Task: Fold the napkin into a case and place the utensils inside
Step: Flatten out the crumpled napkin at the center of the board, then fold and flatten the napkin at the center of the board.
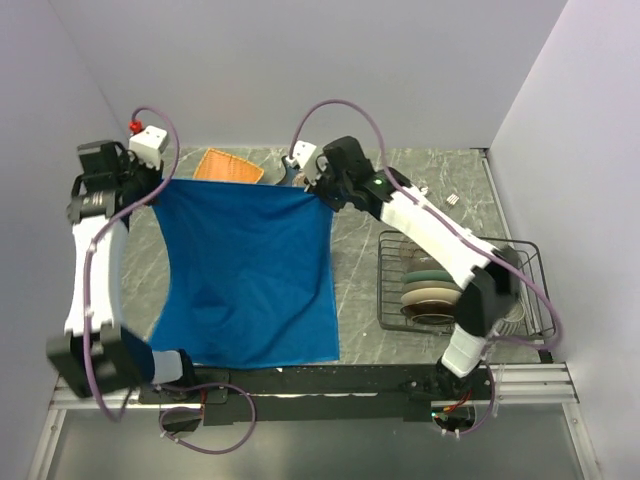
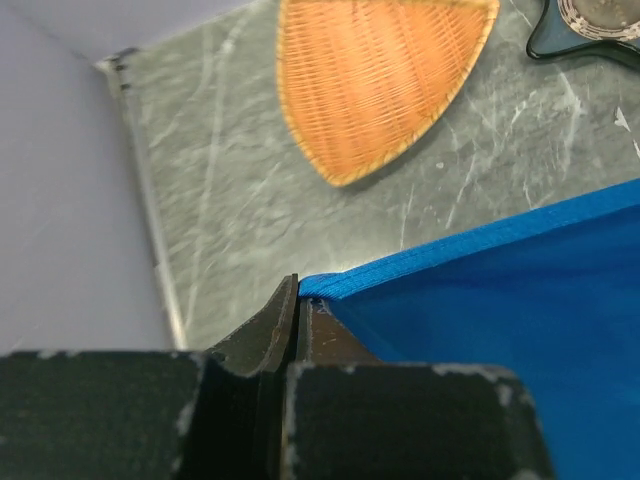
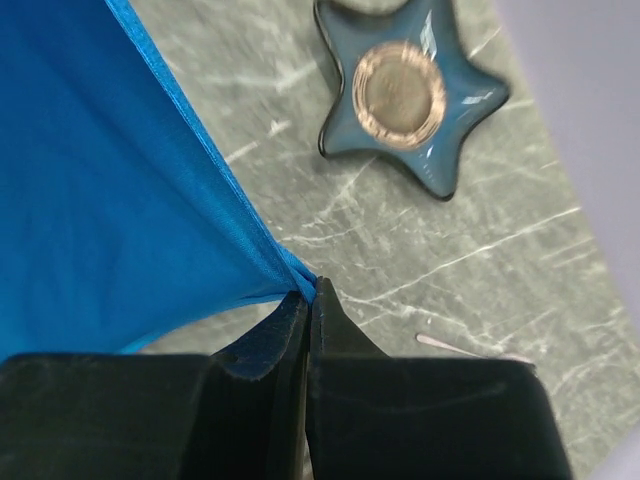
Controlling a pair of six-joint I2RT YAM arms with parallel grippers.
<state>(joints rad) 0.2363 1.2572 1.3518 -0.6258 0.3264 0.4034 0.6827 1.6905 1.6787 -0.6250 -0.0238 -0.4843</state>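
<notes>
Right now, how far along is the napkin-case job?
Barely begun. Done: nothing folded; the napkin is one open sheet. In hand: left gripper and right gripper pinch its two far corners, shut. Remaining: all folds into a case, then loading the utensils.

Napkin (image 1: pixel 255 275): bright blue, unfolded, no case formed. Far corners are pinched by left gripper (image 2: pixel 298 305) and right gripper (image 3: pixel 312 298), far edge stretched taut between them.
</notes>
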